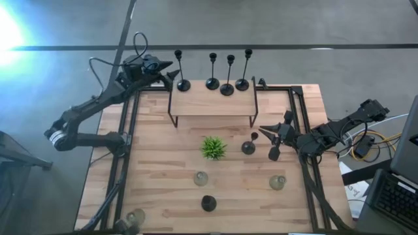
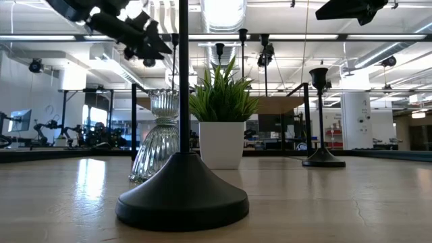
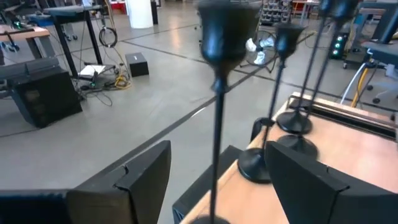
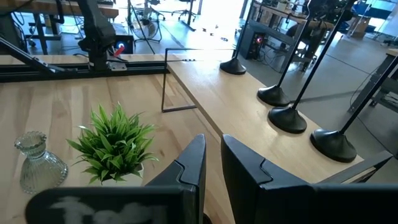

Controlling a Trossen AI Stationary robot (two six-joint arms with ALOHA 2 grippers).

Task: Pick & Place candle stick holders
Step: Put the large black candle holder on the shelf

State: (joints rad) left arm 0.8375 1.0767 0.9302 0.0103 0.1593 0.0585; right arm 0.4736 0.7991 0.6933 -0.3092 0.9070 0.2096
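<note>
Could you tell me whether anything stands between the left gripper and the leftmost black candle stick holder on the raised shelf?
Nothing visible does. The left gripper sits right beside the leftmost black candle stick holder on the raised shelf, jaws open, with the stem directly ahead between them.

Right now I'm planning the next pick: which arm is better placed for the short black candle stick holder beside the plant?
Right. Its claw is next to that holder; the left claw is away at the shelf's far corner.
</note>
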